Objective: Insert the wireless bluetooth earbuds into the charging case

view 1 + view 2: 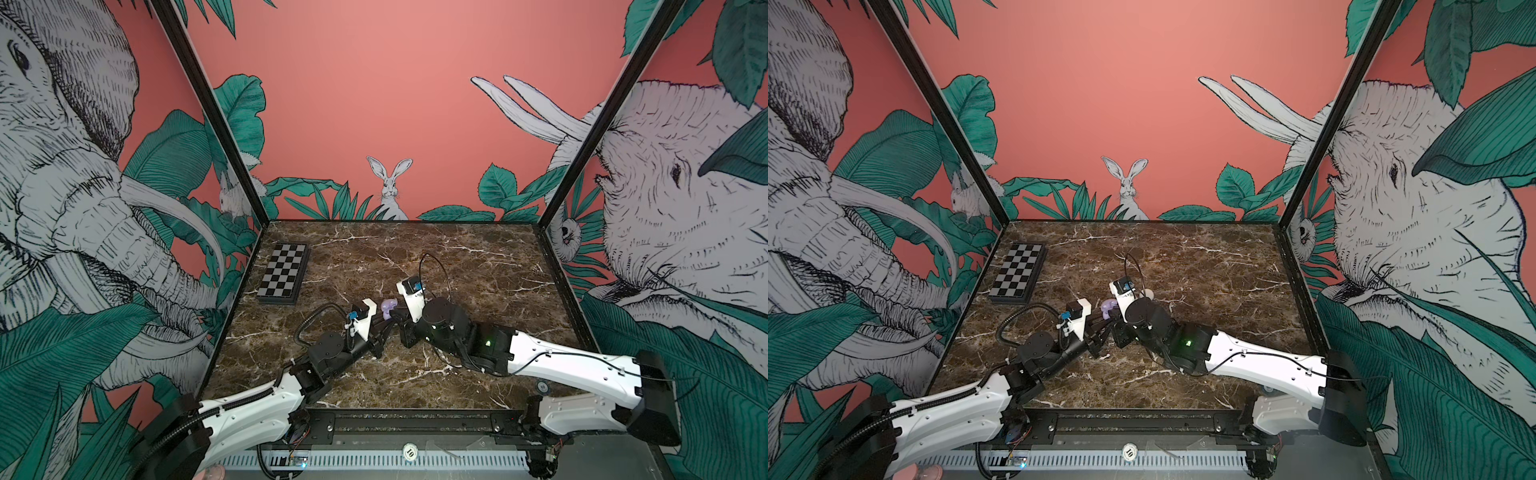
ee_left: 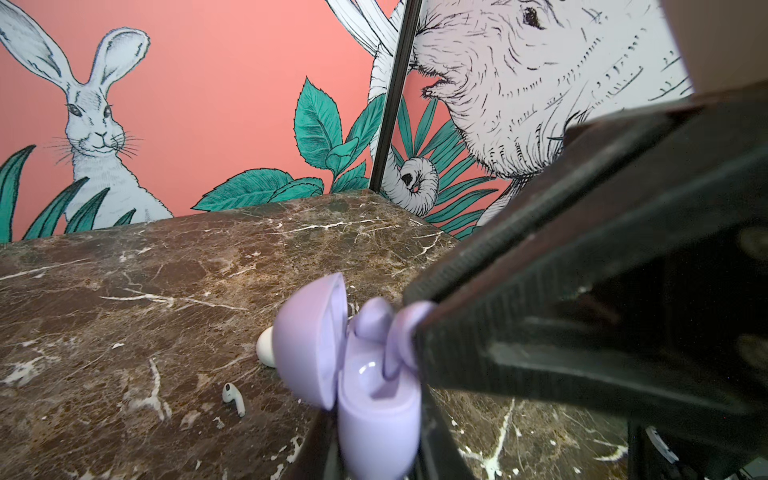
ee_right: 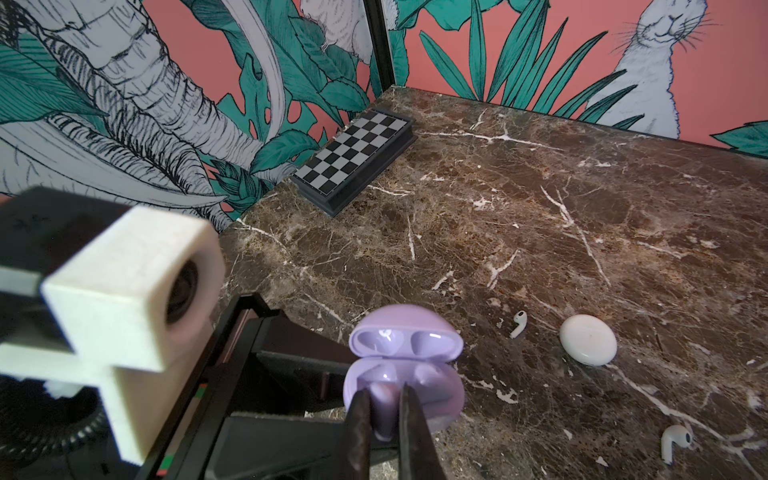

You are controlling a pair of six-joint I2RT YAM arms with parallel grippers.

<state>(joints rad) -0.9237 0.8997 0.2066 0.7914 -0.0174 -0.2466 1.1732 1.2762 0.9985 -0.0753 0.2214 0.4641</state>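
L claw (image 2: 376, 440) is clamping onto the base of the lilac charging case (image 3: 440, 395), fingers pressing in on both sides of it, near the middle of the marble surface (image 1: 457, 266); can't tell if the case is resting on the surface or hanging just above it. Folded chessboard (image 1: 284, 272) is lying well apart at the back L, by the wall. Case lid is standing open, tipping away from the R arm. One lilac earbud (image 2: 374, 320) looks to be sitting in its slot, head poking up. R claw (image 3: 383, 392) is reaching in from the R w/ fingers squeezing together on the other lilac earbud (image 3: 383, 411), holding it right over the open base, beside the seated one; whether it's touching its slot I can't tell. Further R, a white earbud (image 3: 518, 323) is lying on the surface btw the lilac case & a closed white round case (image 3: 588, 338), touching neither. A 2nd white earbud (image 3: 675, 442) is lying near that white case, also apart from it. In a top view only a sliver of the white case (image 1: 1149, 294) is showing past the R wrist
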